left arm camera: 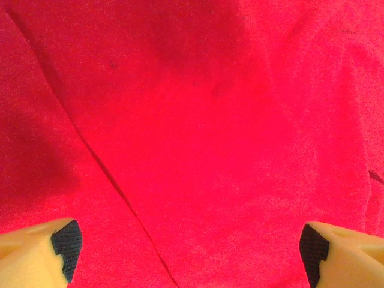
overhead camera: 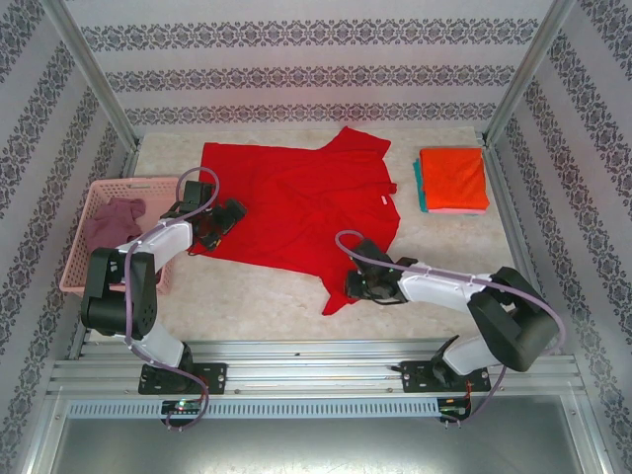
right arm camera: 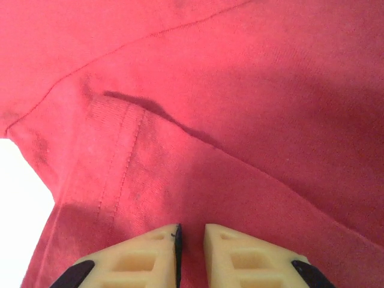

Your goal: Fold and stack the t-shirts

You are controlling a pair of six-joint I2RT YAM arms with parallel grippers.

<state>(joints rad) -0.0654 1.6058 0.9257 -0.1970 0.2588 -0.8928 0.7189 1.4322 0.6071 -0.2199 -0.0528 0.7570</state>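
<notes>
1. The bright red short-sleeved cloth t-shirt lay spread, creased, mid-tabletop.
2. The left gripper was spread over its left edge; the right gripper was slightly open over its near sleeve.
3. At far right, a folded orange t-shirt topped a teal t-shirt.
4. At left, a pink plastic lattice basket held a dusty mauve t-shirt.

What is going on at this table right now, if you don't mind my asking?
Two robot arms are working on the red t-shirt, spread across the middle of the table. The left gripper hangs open over its left edge; the right gripper looks slightly open over cloth at its near corner. An orange t-shirt already lies folded on a teal t-shirt at the far right, and a mauve t-shirt sits crumpled in the pink basket on the left.
</notes>
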